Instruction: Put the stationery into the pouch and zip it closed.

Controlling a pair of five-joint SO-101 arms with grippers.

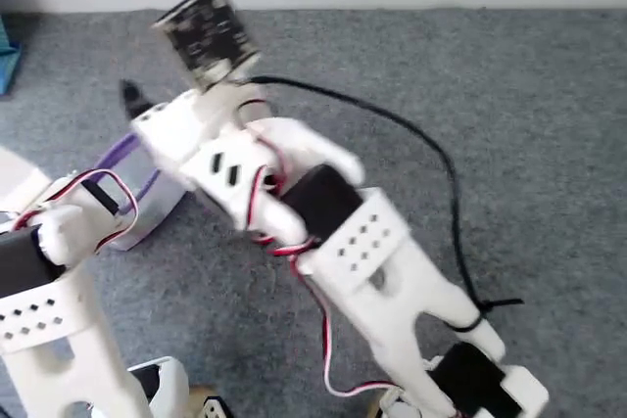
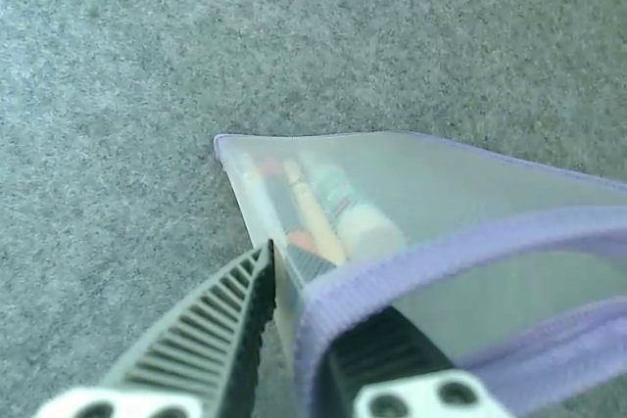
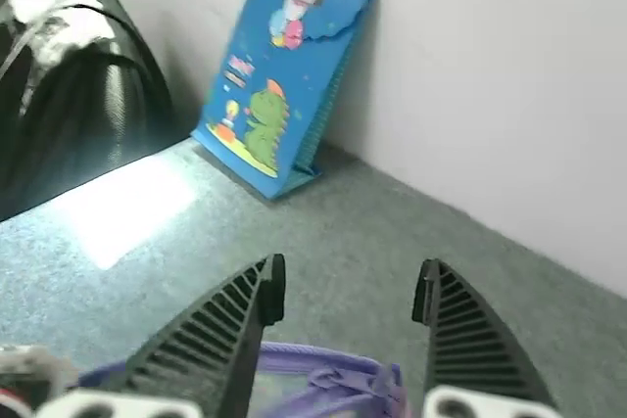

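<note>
Left gripper (image 2: 294, 340): clamping the pouch (image 2: 470, 203) rim.
Right gripper (image 3: 350, 276): hovering, jaws apart.
Stationery (image 2: 313, 208): lying inside the pouch, nine o'clock of table (image 1: 509, 95) centre.

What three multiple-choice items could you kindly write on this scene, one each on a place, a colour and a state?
1. Where is the stationery? A on a plate; B inside the pouch; C under a book.
2. What colour is the pouch's zip edging? A purple; B red; C green.
3. How is the right gripper? A shut on a pen; B shut on the zip; C open.
B: it shows through the pouch's wall. A: the band is purple. C: its fingers stand apart, holding nothing.
</note>
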